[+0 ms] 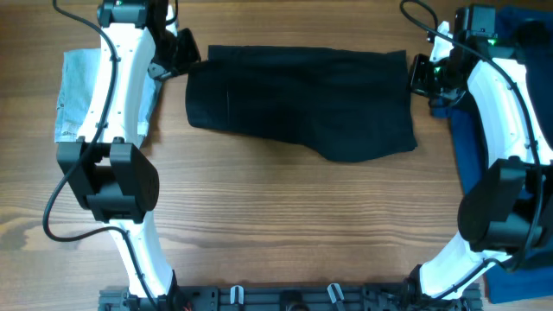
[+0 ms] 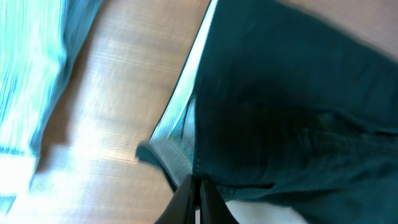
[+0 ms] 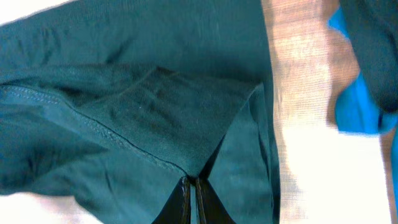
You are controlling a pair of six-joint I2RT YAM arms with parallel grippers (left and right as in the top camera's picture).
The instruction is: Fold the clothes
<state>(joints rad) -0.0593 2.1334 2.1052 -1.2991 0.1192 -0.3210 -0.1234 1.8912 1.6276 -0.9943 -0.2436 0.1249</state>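
Because each claw holds only a thin edge of cloth, the likeliest failure from here is a slip. The black shorts [image 1: 298, 99] are held partly lifted over the upper middle of the desk [image 1: 285, 216]. The left claw [image 1: 177, 53] is at their upper-left edge and the right claw [image 1: 422, 76] at their upper-right edge. In both wrist views the fingers are pressed together with fabric running into the tips. Each therefore looks clamped on a hem or corner of the shorts, though I cannot tell how deep the bite goes. If the two arms lift or travel at an uneven pace, one corner may pull free, and the fold would land skewed or bunched. A pinch that has caught only the top layer would peel the shorts open rather than fold them. The pale-blue garment [image 1: 69, 95] under the left arm at the frame's left edge and the blue garment [image 1: 464, 151] at the right edge both lie close by. A wide sweep could drag either one along.
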